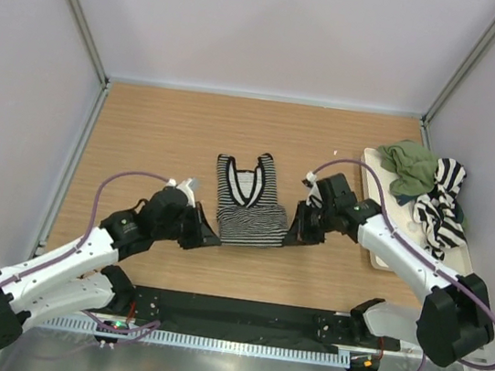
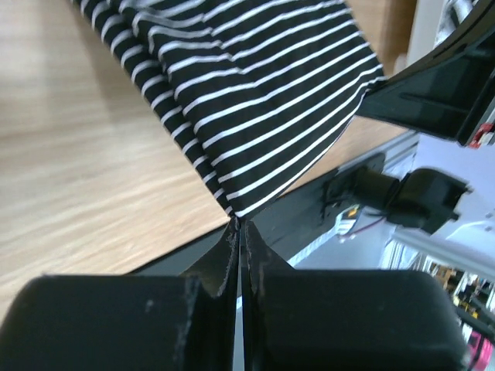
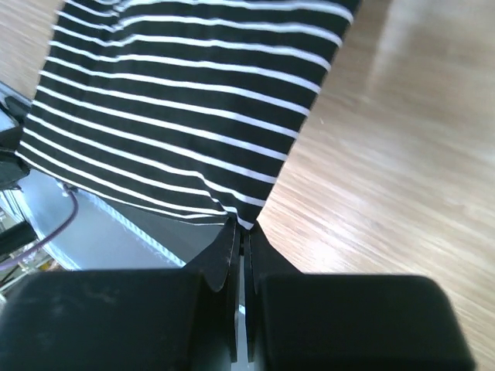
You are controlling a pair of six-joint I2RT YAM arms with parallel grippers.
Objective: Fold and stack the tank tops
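**A:** Entry one, nearest, from the wrist views. We log the left gripper (image 2: 238, 232) with its fingers pressed together on the near left hem corner of the pinstriped tank top (image 1: 246, 206). The right gripper (image 3: 241, 230) pinches the near right corner likewise.

**B:** Overhead, we can make out those pinches. Only that view shows the top in the middle of the table (image 1: 153, 135), neckline away from us.

**A:** Farther right?

**B:** One cream tray (image 1: 376, 159), seen only overhead. It bears the olive tank top (image 1: 411, 167) and the broad-striped tank top (image 1: 439, 212), crumpled and touching. Count: three tops, two grippers, one tray.
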